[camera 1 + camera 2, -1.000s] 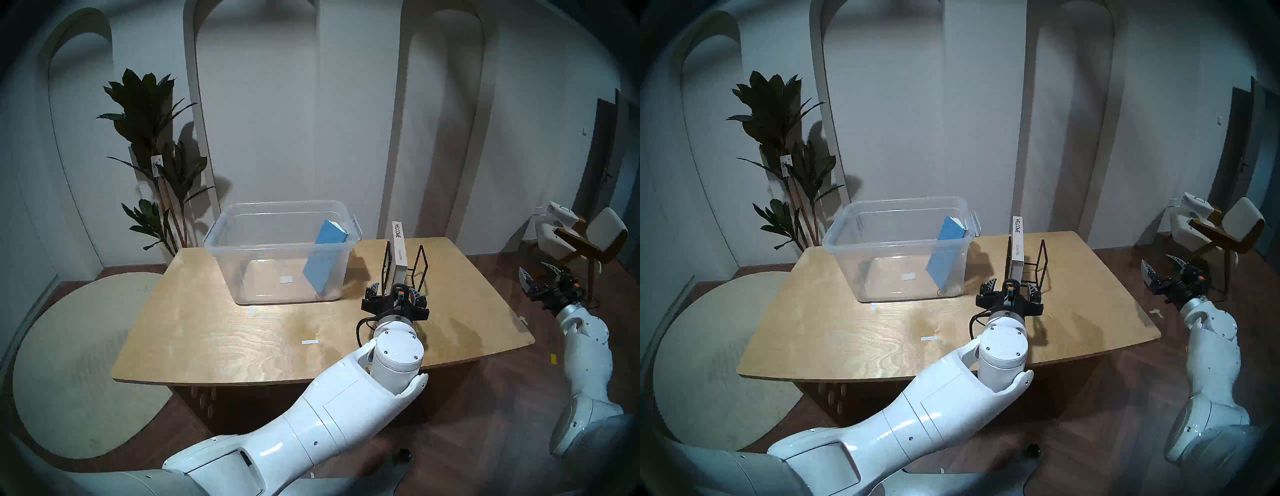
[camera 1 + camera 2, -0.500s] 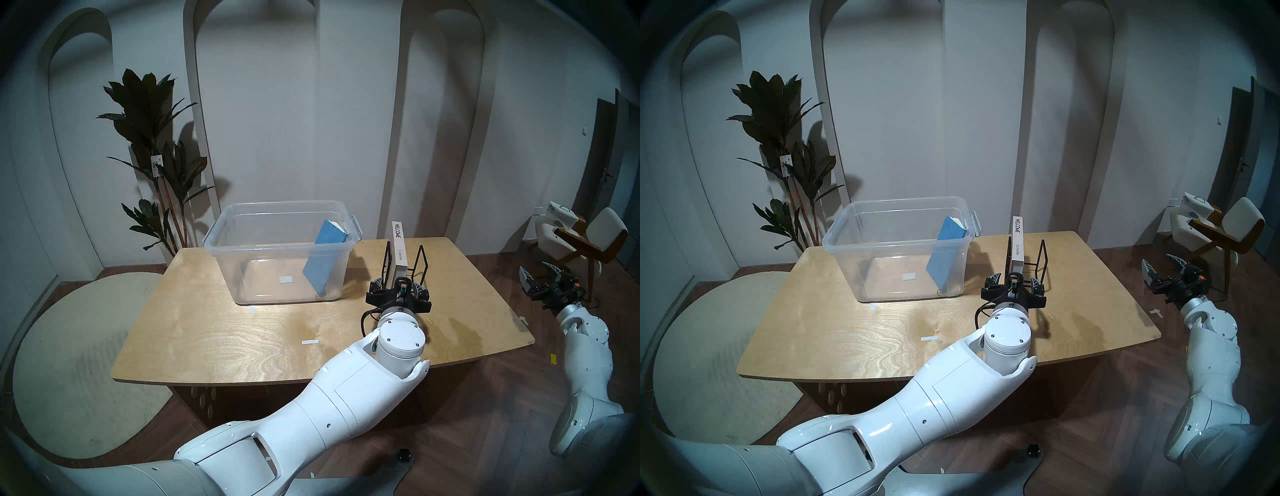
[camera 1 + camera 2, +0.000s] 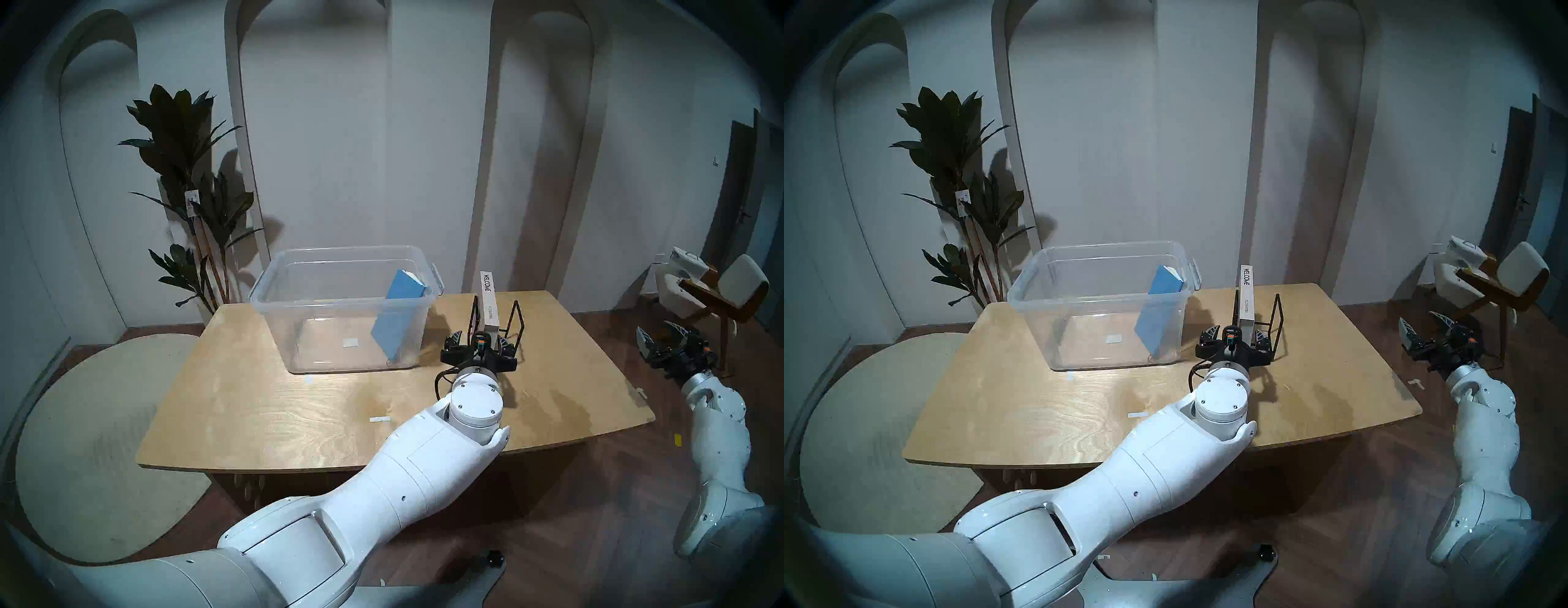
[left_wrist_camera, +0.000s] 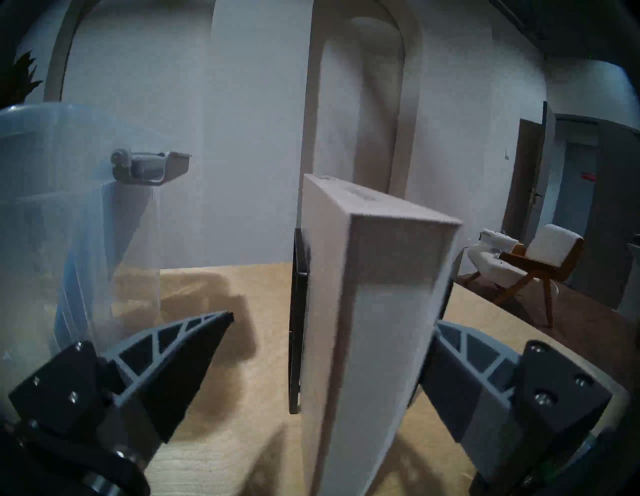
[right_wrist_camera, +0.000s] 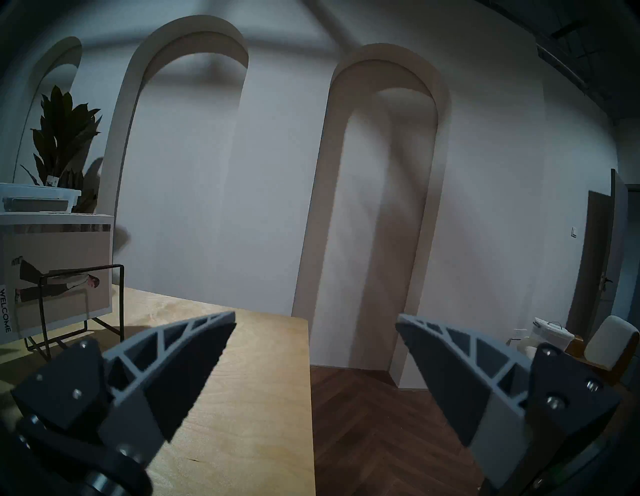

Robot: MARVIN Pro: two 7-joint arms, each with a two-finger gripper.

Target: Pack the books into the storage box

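Note:
The thin blue book (image 3: 399, 316) (image 3: 1159, 314) leans inside the clear storage box (image 3: 339, 300) (image 3: 1098, 299) against its right wall. The white "WELCOME" book (image 3: 488, 305) (image 3: 1246, 297) (image 4: 374, 311) (image 5: 55, 270) stands upright in a black wire rack (image 3: 515, 322) (image 3: 1276, 314) (image 5: 123, 301). My left gripper (image 3: 479, 342) (image 3: 1237, 337) (image 4: 332, 322) is open, low over the table, with its fingers on either side of the white book's near end. The right finger is close against the book and the left finger stands apart. My right gripper (image 3: 659, 335) (image 3: 1424, 329) (image 5: 315, 320) is open and empty, off the table's right edge.
The wooden table (image 3: 297, 407) carries the box at the back middle and the rack to its right. The box's latch handle (image 4: 152, 168) is close to the left of my left gripper. A plant (image 3: 186, 170) stands behind the table, a chair (image 3: 721, 293) at the far right.
My left gripper has moved forward to the rack, and its fingers now straddle the white book's near end. The right arm has barely moved.

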